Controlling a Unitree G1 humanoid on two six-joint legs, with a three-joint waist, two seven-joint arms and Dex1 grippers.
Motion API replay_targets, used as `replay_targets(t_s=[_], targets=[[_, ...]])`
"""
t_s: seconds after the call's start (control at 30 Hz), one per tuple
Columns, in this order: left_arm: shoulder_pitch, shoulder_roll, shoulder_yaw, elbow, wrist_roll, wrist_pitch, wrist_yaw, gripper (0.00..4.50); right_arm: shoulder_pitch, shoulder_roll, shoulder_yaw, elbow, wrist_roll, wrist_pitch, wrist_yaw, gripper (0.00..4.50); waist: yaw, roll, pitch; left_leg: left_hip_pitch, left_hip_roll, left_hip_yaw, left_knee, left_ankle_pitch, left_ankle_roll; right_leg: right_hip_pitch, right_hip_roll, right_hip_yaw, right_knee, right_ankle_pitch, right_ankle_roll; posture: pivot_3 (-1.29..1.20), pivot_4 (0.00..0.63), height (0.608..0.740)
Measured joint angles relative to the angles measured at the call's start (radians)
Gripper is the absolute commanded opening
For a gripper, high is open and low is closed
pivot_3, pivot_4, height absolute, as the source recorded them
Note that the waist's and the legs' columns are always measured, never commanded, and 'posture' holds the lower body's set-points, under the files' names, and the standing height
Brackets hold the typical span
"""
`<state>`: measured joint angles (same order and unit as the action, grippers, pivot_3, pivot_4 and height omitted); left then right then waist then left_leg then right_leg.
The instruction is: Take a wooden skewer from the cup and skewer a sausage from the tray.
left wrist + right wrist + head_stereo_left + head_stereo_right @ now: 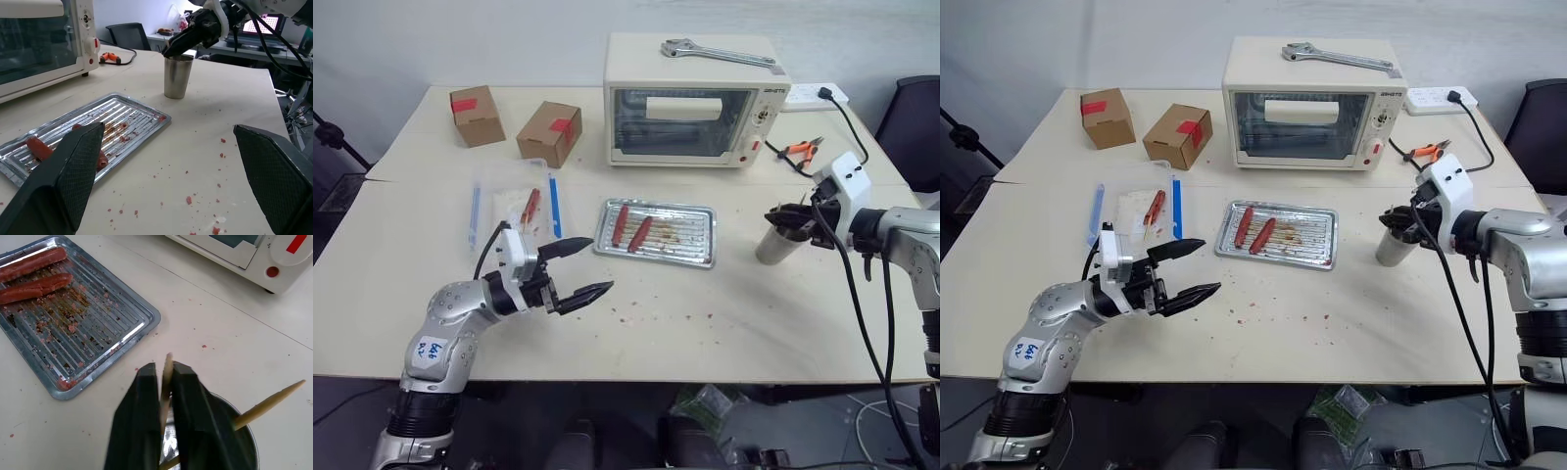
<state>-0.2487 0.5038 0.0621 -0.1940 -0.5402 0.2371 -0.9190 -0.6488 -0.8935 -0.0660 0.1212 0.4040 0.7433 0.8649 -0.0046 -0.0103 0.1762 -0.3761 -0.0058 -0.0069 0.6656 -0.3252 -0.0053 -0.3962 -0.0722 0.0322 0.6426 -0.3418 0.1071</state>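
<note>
Right wrist view: my right gripper (pixel 164 382) is clamped on a wooden skewer (pixel 166 382) just above the cup (pixel 244 440). I should lift straight up. The sausages lie ahead on the tray (pixel 127 333).

This looks like a robotics lab set up inside an office, not a kitchen. A cream toaster oven with a glass door (pixel 690 116) stands on a plain pale beige desk (pixel 724 323) against a bare white wall, with a steel adjustable wrench (pixel 717 52) lying on its top. Orange-handled pliers (pixel 800 150) and a white power strip (pixel 819 94) lie at the far right. Black office chairs (pixel 128 35) and a lit monitor (pixel 261 24) stand beyond the desk.
</note>
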Motion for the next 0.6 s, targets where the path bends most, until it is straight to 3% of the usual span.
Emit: replay_targets(t_s=[0.23,0.43,0.6], targets=[[-0.001,-0.013,-0.005,0.004,0.002,-0.009,-0.003,4.50,-0.001,-0.001,-0.037,0.001,0.007,-0.005,0.016,0.03,0.000,0.000,0.000,0.000,0.000,0.000,0.000,0.000,0.000,0.000,0.000,0.000,0.000,0.000,0.000,0.00,0.150,0.740],[-0.011,-0.017,-0.007,0.008,-0.008,-0.004,-0.026,4.50,-0.046,-0.095,-0.150,-0.057,0.153,0.096,0.134,0.03,0.001,0.002,0.001,0.000,0.000,0.000,-0.001,0.000,0.001,0.000,0.000,0.000,-0.001,0.000,0.000,0.00,0.150,0.740],[-0.036,-0.034,-0.006,0.010,-0.035,0.029,-0.040,4.50,-0.202,-0.128,-0.286,-0.074,0.343,0.261,0.165,0.03,0.000,0.002,0.001,0.000,0.000,0.000,-0.001,-0.002,0.003,0.001,0.000,0.000,-0.002,0.000,0.000,0.00,0.150,0.740]])
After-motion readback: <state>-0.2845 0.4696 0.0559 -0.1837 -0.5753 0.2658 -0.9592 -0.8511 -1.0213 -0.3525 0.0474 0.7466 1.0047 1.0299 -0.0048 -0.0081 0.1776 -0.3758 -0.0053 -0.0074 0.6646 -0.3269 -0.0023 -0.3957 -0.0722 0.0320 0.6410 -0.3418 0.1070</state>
